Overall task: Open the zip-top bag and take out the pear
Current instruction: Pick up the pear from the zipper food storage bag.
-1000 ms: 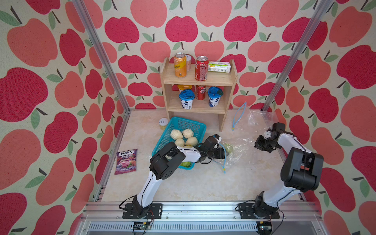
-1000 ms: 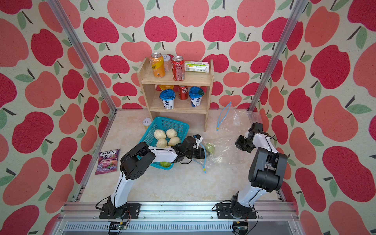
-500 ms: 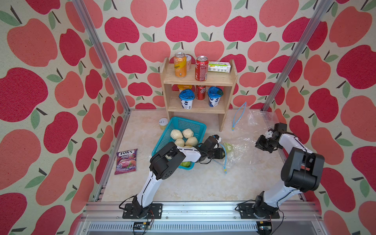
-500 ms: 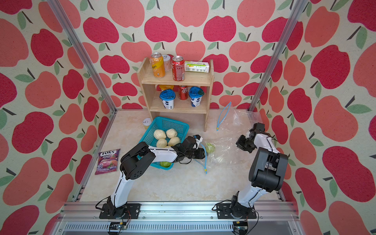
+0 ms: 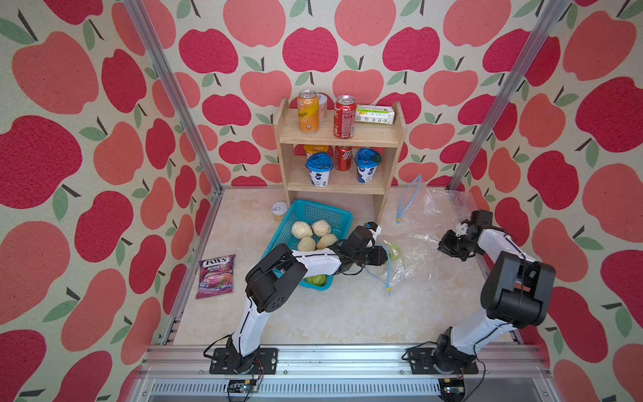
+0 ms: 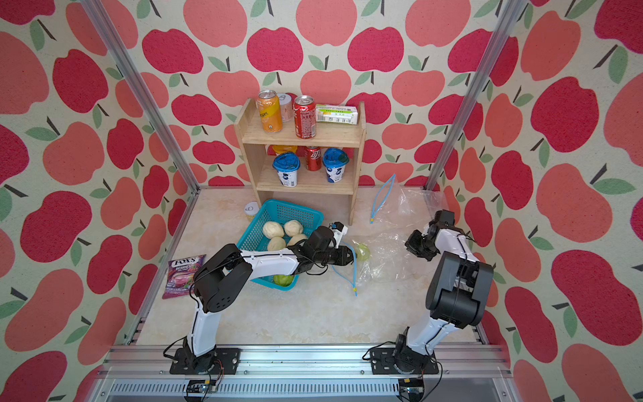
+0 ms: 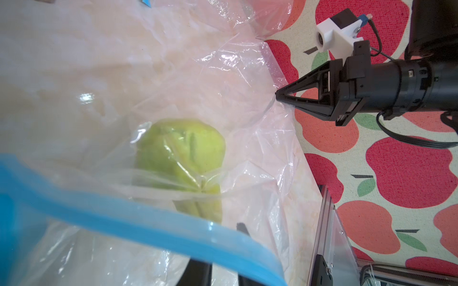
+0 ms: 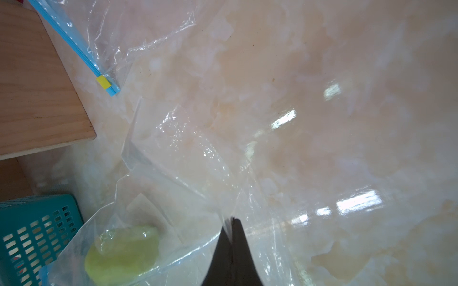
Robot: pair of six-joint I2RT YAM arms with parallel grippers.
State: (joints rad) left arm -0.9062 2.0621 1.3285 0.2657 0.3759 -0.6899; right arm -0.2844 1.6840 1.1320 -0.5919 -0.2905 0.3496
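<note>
Left gripper is poked in at the open mouth of the bag, and its jaws stand partly open, though the blue zip strip drapes right across its wrist camera. Just past that strip, straight ahead of its tips, sits the pear, inside the bag with slack film folded over it. At the bag's far end from the left gripper, the right gripper has its tips pressed together on a pinch of the film.

Our take on doing this bit well: we should close on the fruit itself, not on a fold of plastic lying over it. The right side should hold firm so the bag doesn't drag along as the pear comes out through the mouth. It looks round and smooth, so we'd guess a shallow pinch could let it squirt away.

Readable writing: out to the left of the left arm and the basket, a candy packet says "FOX'S BERRIES". The cans and cups on the shelf have print too, but it's too small for us to read.
</note>
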